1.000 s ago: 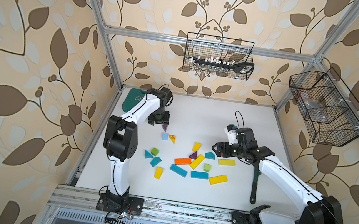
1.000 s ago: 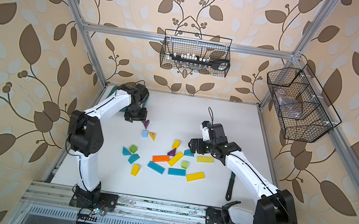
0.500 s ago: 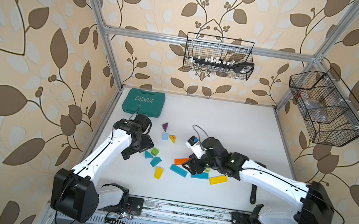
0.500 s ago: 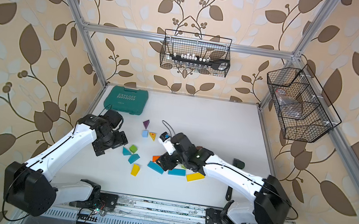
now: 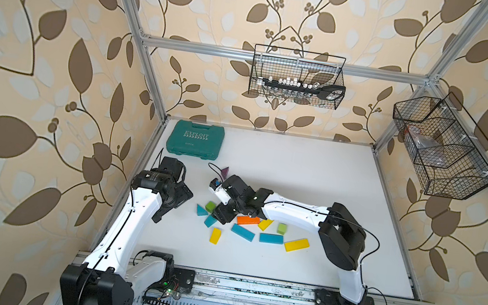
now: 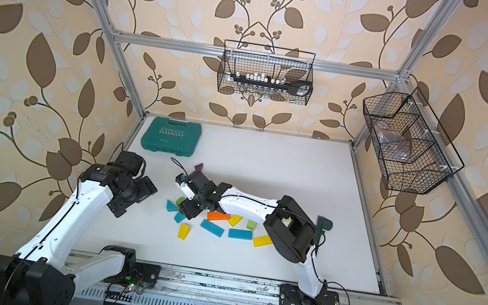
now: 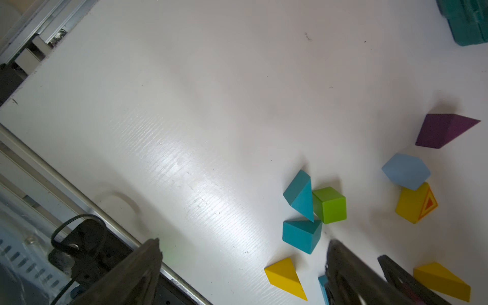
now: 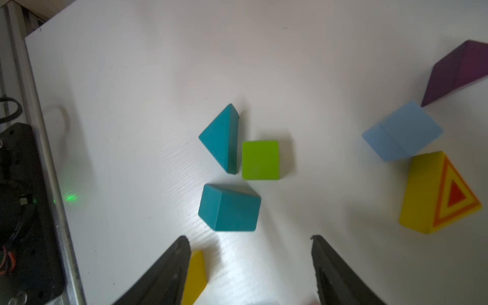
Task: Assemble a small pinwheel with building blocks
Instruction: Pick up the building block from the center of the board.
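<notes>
The building blocks lie loose on the white table (image 5: 314,176). At the left of the group are two teal wedges (image 8: 220,137) (image 8: 229,208) and a green cube (image 8: 260,159). A yellow wedge (image 5: 215,235), teal bars (image 5: 242,232), an orange bar (image 5: 247,220) and yellow bars (image 5: 296,244) lie nearer the front. A purple wedge (image 6: 199,166) lies further back. My right gripper (image 5: 221,216) (image 8: 249,243) is open just short of the nearer teal wedge, with nothing between its fingers. My left gripper (image 5: 175,208) (image 7: 243,248) hangs wide open and empty to the left of the blocks.
A teal tool case (image 5: 195,139) sits at the back left corner. A dark wrench (image 6: 323,224) lies behind the right arm's elbow. A pale blue block (image 8: 401,132) and a yellow wedge with an orange triangle (image 8: 435,192) lie beside the purple wedge. Wire baskets (image 5: 297,76) hang on the walls.
The left arm has drawn back from beside the tool case to the front left, and its gripper has opened wide. The right arm has swung left across the blocks, its jaws somewhat narrower.
</notes>
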